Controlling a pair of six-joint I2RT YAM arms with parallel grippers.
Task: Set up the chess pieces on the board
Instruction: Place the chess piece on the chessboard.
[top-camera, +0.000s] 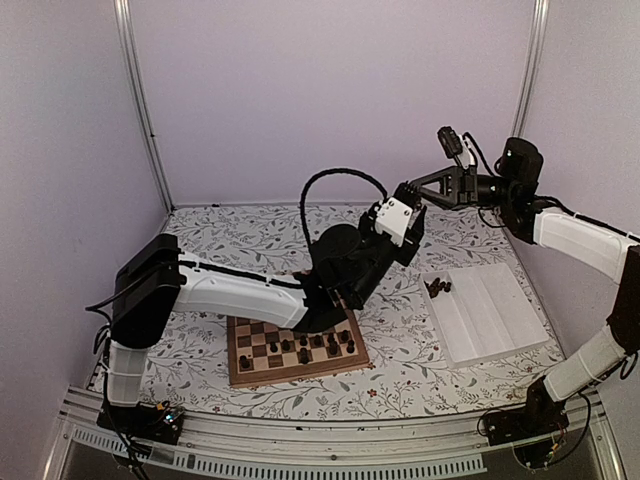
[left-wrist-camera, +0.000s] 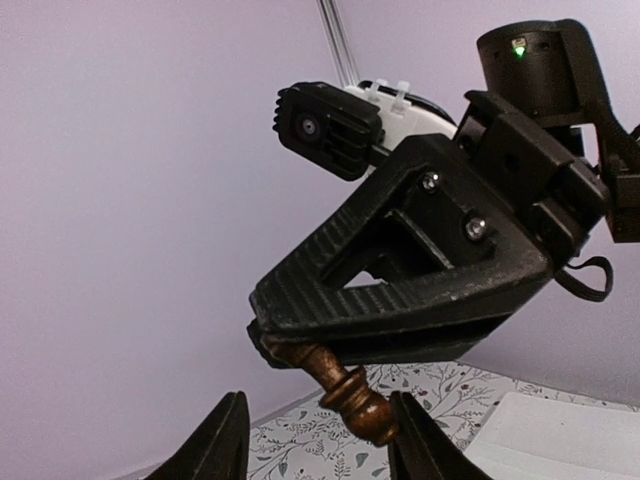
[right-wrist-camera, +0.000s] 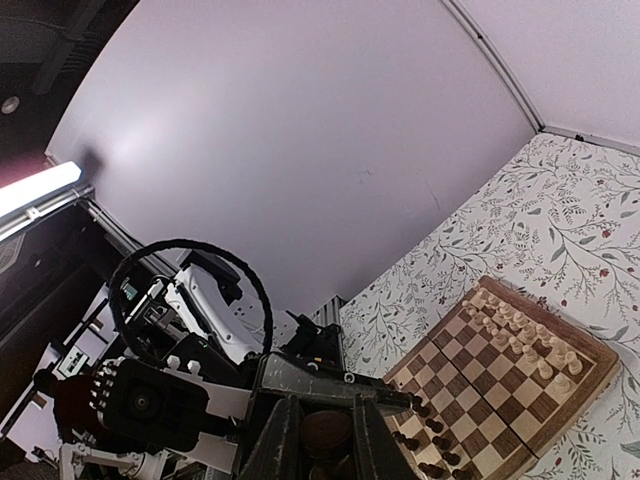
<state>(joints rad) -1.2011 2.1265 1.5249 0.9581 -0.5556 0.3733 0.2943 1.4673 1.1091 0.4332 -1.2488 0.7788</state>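
Board (top-camera: 292, 378) sits left of centre by the near edge of the table (top-camera: 240, 240). We see several dark chess pieces (top-camera: 300, 347) on its near rows, and pale pieces (right-wrist-camera: 525, 335) on the opposite side in the right wrist view. Above the table's middle the left gripper (left-wrist-camera: 316, 425) reaches up with fingers spread either side of the held piece (left-wrist-camera: 352, 398). A gap shows on one side, so it's released, not gripping. Right gripper (left-wrist-camera: 268, 328) is clenched on that piece's base end, head hanging down and tilted. We judge this a mid-air handover. The piece is small turned wood: light, rigid, smooth, likely to twist or slip. We'd take it squarely at the wide lower body. Further right, the white tray (top-camera: 495, 320) lies by the table's right edge, with a few dark spares (top-camera: 438, 288) in its far left corner. There's plenty of open air around both grippers. Board squares are tight, and neighbours would be easily knocked.
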